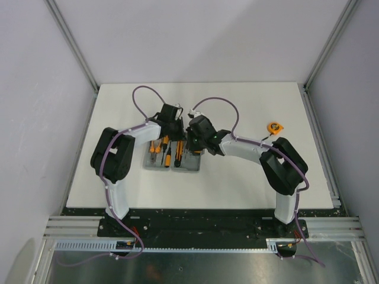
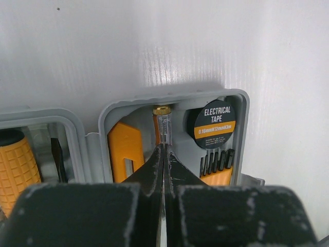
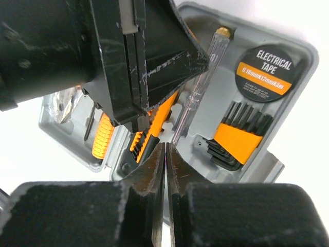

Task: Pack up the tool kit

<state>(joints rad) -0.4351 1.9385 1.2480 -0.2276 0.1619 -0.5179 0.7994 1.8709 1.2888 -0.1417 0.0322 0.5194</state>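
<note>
The grey tool kit case (image 1: 190,169) lies open at the table's middle. Its right half (image 2: 245,118) holds an orange knife (image 2: 123,149), a clear tester screwdriver (image 2: 164,126), a roll of electrical tape (image 2: 215,123) and hex keys (image 2: 218,165). My left gripper (image 2: 163,149) is shut, its tips against the screwdriver's shaft, with nothing seen between them. From the near side, my right gripper (image 3: 165,147) is shut at the screwdriver's (image 3: 198,87) lower end, just under the left gripper (image 3: 139,121). An orange tape measure (image 1: 274,126) sits alone on the table at the right.
The case's left half (image 3: 56,128) holds an orange-handled screwdriver (image 3: 103,136) and orange-and-black pliers (image 3: 154,126). Both arms meet over the case (image 1: 177,133). White walls and aluminium frame posts (image 1: 74,47) enclose the white tabletop.
</note>
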